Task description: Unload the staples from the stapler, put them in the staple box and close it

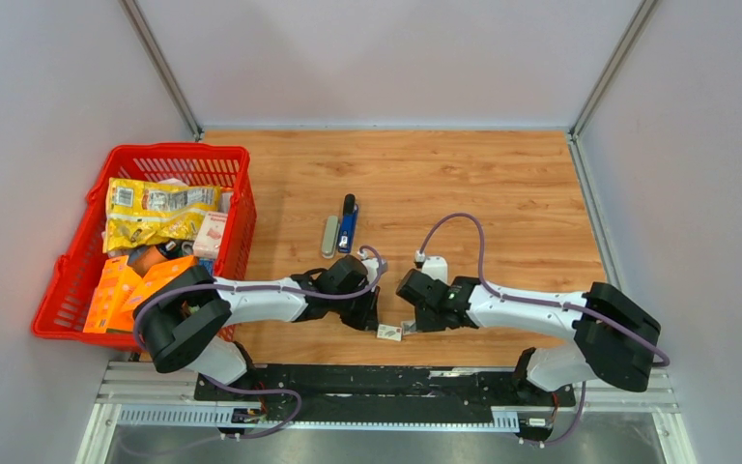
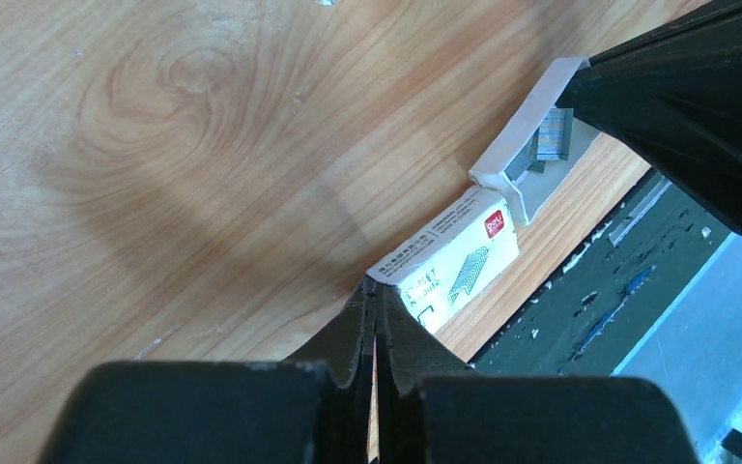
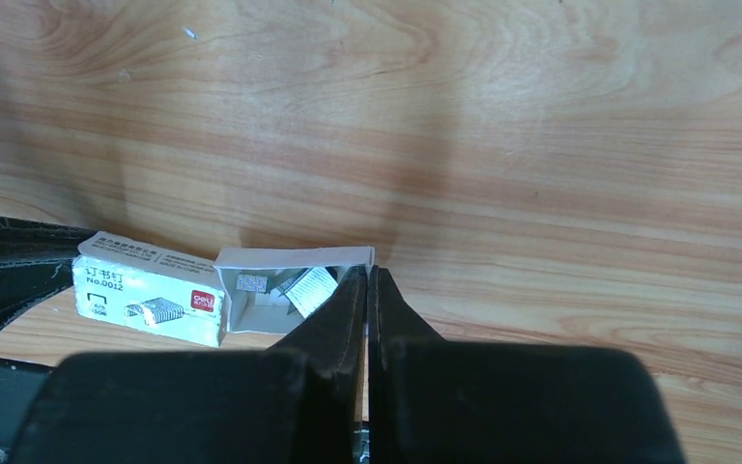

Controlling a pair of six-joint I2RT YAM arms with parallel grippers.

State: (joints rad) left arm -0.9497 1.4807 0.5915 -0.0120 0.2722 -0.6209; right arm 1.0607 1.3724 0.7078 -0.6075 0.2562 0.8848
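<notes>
On the bench (image 1: 502,193), at the middle of its near edge, lies a white box (image 1: 389,333) with its tray (image 3: 295,290) slid out and grey staples (image 2: 553,133) lying in it. The left claw (image 2: 375,290), fingers together, touches the box's end. The right claw (image 3: 367,275), also together, sits at the tray's far corner. Mid-bench lies the stapler (image 1: 348,222), a grey piece (image 1: 328,236) just beside it. A red basket (image 1: 176,152) of packets (image 1: 155,211) stands at the left edge.

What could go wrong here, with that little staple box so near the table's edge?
1. The open tray holds staples; a nudge from the shut right gripper could spill them.
2. The box lies by the near edge of the table, so the left gripper could push it off.
</notes>
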